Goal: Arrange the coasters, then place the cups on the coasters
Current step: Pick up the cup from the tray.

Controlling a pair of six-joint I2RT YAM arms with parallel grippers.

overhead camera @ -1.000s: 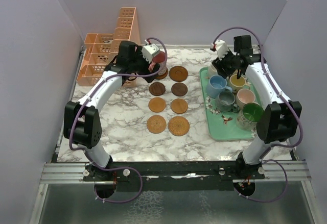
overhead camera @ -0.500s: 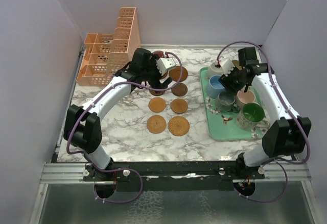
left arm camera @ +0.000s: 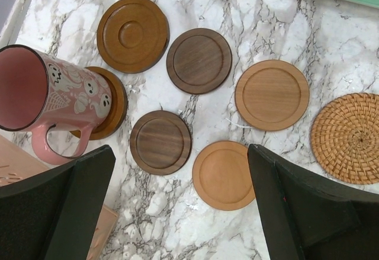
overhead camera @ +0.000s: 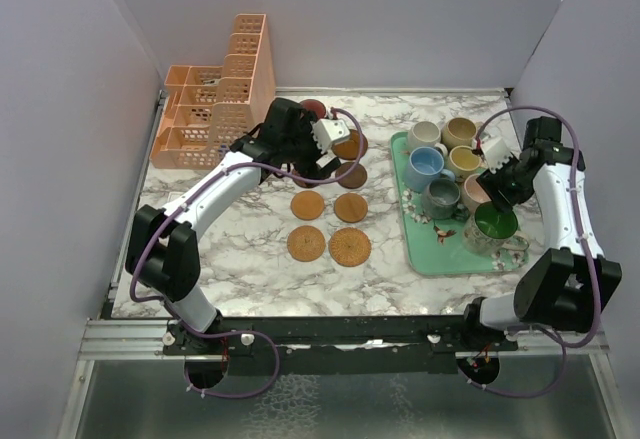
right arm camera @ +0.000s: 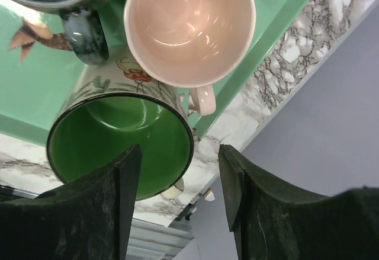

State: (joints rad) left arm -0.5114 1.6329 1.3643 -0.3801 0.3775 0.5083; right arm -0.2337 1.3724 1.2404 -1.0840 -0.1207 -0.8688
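1. Marbled table (overhead camera: 250, 259) inside lilac walls; organiser (overhead camera: 215, 109) at the far left corner, tray (overhead camera: 430, 251) along the right edge.
2. Coasters (left arm camera: 199, 60) already laid mid-table in two columns, running from the far edge toward the near edge.
3. Red cup (left arm camera: 65, 103) seated on the far coaster of the left column, on the organiser side. Other cups grouped on the tray.
4. Left gripper (left arm camera: 180, 150): spread wide, holding nothing, hanging over the columns just beside the red cup.
5. Right gripper (right arm camera: 177, 150): jaws apart with nothing between them, poised over the tray's near right corner, above the green cup (right arm camera: 118, 141) and the pink cup (right arm camera: 189, 26).
6. Step in hand, judging by that pose: fetching the next cup from the tray, most likely the green one.
7. Commit to one cup before descending, since the two sit close together.
8. Line up so one finger drops inside the wall and the other outside, on the side away from the pink cup and clear of the handle.
9. Come down straight and close only once the rim sits well between the fingers.
10. Lift vertically until clear of neighbouring rims, then travel toward a bare coaster.
11. Keep the left arm out of that path; risk of a knock against the red cup otherwise.
12. Set down centred on the coaster, and release only when the base sits flat.
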